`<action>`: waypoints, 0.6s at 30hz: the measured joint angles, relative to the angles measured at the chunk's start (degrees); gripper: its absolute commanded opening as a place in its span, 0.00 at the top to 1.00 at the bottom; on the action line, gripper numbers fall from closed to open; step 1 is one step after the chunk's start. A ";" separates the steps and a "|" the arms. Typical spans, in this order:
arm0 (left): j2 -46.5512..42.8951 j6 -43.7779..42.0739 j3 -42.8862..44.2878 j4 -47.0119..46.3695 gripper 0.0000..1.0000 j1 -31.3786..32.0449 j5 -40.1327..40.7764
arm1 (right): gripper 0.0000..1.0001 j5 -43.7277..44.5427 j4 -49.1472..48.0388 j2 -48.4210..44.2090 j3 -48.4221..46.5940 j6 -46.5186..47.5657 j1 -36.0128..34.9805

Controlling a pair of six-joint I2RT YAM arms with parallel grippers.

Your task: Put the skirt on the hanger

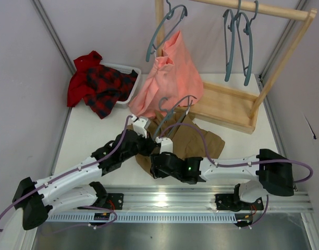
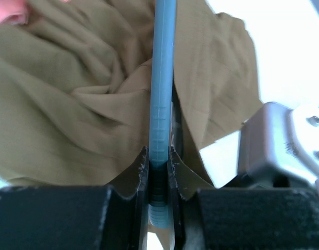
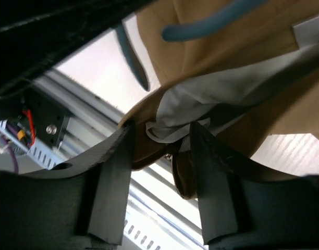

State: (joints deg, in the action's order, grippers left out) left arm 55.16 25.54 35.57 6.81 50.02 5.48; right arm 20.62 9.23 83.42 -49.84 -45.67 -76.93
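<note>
Shows the skirt (image 1: 201, 140) crumpled directly beneath both grippers and spilling out ahead of them. Shows the hanger (image 2: 162, 78) clamped edge-on in the left gripper (image 2: 159, 156), with bar running straight ahead over the cloth. Shows the right gripper (image 3: 162, 130) with jaws apart, a pale-lined fold of skirt hanging between its fingers (image 3: 112, 187).
</note>
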 measured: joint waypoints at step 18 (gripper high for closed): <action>-0.94 -1.01 -0.02 2.12 1.00 -0.26 1.31 | 0.49 0.09 1.60 2.38 0.02 -3.32 1.49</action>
State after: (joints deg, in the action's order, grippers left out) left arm 54.22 24.53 35.55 8.93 49.76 6.79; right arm 20.71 10.83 85.80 -49.82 -48.99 -75.44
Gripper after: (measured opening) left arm 0.172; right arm 0.521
